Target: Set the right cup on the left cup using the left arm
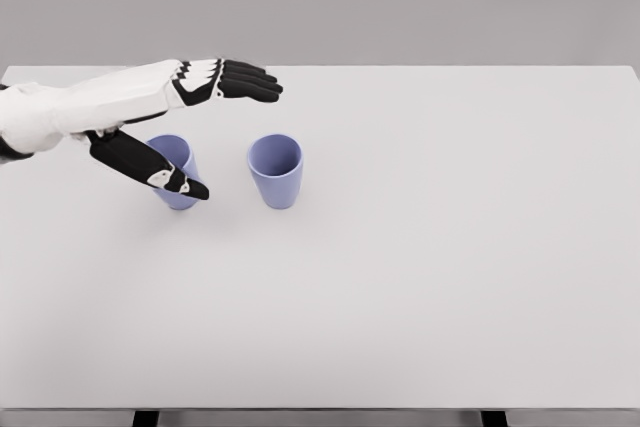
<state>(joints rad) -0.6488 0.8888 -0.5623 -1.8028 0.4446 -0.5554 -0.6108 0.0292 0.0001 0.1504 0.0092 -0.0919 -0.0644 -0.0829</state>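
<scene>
Two lavender-blue cups stand upright on the white table [420, 277]. The right cup [276, 171] is in full view near the middle. Partly hidden behind my thumb is the left cup [178, 161]. My left hand [232, 132] reaches in from the left edge, hovering over the left cup. Its black fingers [245, 80] stretch out flat toward the right, and the thumb [150, 164] points down-right across the left cup. The hand is open and holds nothing. It stops short of the right cup, with a gap between them.
The table's far edge runs along the top, below a plain grey wall. Dark table legs [146, 418] show under the near edge.
</scene>
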